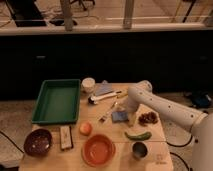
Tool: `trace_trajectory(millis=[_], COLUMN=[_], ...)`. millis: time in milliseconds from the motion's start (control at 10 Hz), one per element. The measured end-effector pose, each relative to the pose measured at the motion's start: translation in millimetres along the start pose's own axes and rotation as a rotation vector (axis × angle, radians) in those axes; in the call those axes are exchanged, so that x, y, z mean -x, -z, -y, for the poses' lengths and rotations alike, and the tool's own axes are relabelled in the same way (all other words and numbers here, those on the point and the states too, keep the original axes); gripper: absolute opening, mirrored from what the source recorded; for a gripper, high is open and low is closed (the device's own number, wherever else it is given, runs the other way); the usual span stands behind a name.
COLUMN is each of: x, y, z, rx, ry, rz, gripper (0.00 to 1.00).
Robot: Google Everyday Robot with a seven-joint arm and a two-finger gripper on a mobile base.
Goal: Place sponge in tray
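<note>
Reaching in from the right edge of the frame, my white arm [170, 111] runs up and to the left over the counter [115, 132], bends sharply at a rounded joint just right of centre, and from there the last link points almost straight down. My tool [130, 119] hangs at the end of that link, low over the wood at the centre-right of the counter. Whether it is apart, together or clamped on anything, I cannot tell.

The sponge [120, 116], a small blue block, lies flat on the counter just to the left of my tool, right against it as far as I can see. The tray [44, 100], green and rectangular with raised sides, sits at the left of the counter, well apart from the sponge, and I see nothing lying in it.

Between the two lie a fork [107, 114] and, above it, a white-handled utensil [102, 98]. A white cup [88, 84] and a pale blue-grey piece [104, 89] stand at the counter's upper edge. A dark red cluster [148, 118] lies just right of my tool, with a green vegetable [138, 135] below it and a metal cup [139, 149] lower still. Along the bottom sit an orange bowl [98, 149], a small orange fruit [85, 128], a white-and-dark block [65, 137] and a dark bowl [37, 141] at lower left.
</note>
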Motion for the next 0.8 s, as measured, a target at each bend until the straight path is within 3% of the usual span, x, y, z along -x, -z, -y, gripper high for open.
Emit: trace_trajectory(millis=[500,600,800], x=[-2.1,-1.9,-1.6], y=[4.0,6.9,8.0], z=[-0.9,-0.8,-0.8], rx=[-0.002,-0.001,-0.001], ry=[-0.003,-0.002,-0.002], rz=[-0.002,-0.002,-0.002], gripper=[0.2,0.06,0.0])
